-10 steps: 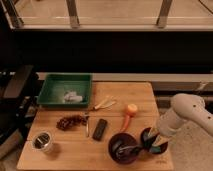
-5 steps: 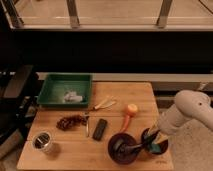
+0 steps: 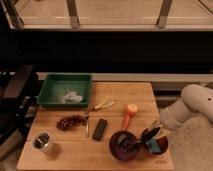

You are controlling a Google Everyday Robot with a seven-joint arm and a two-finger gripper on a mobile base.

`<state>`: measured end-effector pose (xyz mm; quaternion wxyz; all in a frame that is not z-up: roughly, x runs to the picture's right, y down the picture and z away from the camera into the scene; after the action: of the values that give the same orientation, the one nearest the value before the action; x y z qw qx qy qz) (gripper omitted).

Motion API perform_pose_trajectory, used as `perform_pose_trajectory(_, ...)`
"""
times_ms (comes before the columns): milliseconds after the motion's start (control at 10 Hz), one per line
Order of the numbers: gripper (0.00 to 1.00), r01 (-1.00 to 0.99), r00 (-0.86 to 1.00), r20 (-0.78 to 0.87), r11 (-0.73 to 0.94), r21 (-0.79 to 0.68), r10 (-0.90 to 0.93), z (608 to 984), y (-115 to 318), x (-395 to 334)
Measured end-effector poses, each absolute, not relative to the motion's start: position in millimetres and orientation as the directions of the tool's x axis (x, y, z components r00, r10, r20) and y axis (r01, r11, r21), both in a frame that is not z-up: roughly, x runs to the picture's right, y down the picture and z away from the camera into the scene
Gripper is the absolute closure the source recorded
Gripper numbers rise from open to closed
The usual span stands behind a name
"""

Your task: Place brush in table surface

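The wooden table surface (image 3: 75,155) fills the lower middle of the camera view. A purple bowl (image 3: 116,149) stands near its front right corner. A slim dark thing that looks like the brush (image 3: 131,145) reaches from inside the bowl up to my gripper. My gripper (image 3: 152,137) hangs above the bowl's right rim, reaching in from the white arm (image 3: 197,102) on the right. It holds the brush.
A green tray (image 3: 52,97) with a white item sits at the back left. An orange carrot-like piece (image 3: 130,111), a black block (image 3: 100,128), a thin metal utensil (image 3: 86,125), a dark red cluster (image 3: 70,121) and a metal cup (image 3: 42,141) lie across the table.
The white arm's upper part has shifted a little to the right. The gripper has risen from the bowl's right rim.
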<state>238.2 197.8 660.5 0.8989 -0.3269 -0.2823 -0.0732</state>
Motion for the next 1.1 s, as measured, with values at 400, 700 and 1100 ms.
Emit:
perform_pose_trajectory(400, 1.00, 0.320, 0.777, 0.625, 0.810, -0.491, 0.072, 650.1, 151.7, 244.6)
perform_pose_trajectory(700, 1.00, 0.302, 0.760, 0.646, 0.840, -0.450, 0.074, 641.4, 115.2, 251.8)
perform_pose_trajectory(1100, 1.00, 0.246, 0.739, 0.669, 0.890, -0.383, 0.084, 629.4, 72.5, 259.2)
